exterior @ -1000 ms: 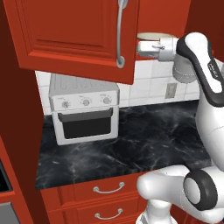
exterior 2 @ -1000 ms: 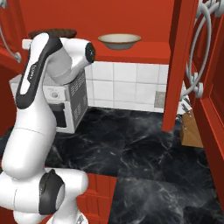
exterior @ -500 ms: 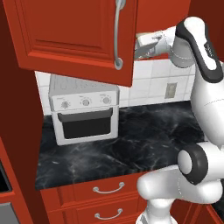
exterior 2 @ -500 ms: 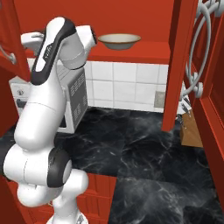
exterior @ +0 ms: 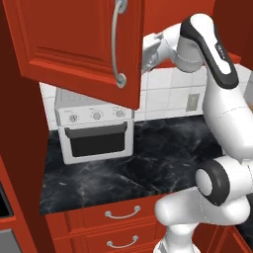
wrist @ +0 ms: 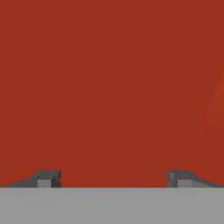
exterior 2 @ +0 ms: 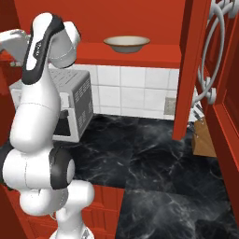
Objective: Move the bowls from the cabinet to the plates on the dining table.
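No text, label, brand or number can be read on anything here.

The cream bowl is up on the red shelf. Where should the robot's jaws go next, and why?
Probably keep swinging the gripper left, away from the cream bowl, against the inside of the left cabinet door to push it wider open. In the hand view the jaws stand wide apart with nothing between them, facing plain red wood, and the hand sits well off to one side of the bowl.

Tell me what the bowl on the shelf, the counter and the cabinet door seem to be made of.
The bowl looks like glazed ceramic: cream body, smooth and faintly shiny, with a darker rim. The counter looks like polished marble or a stone imitation: black with white veins. The cabinet door looks like red-painted or stained wood with a raised panel; its handle looks like brushed metal.
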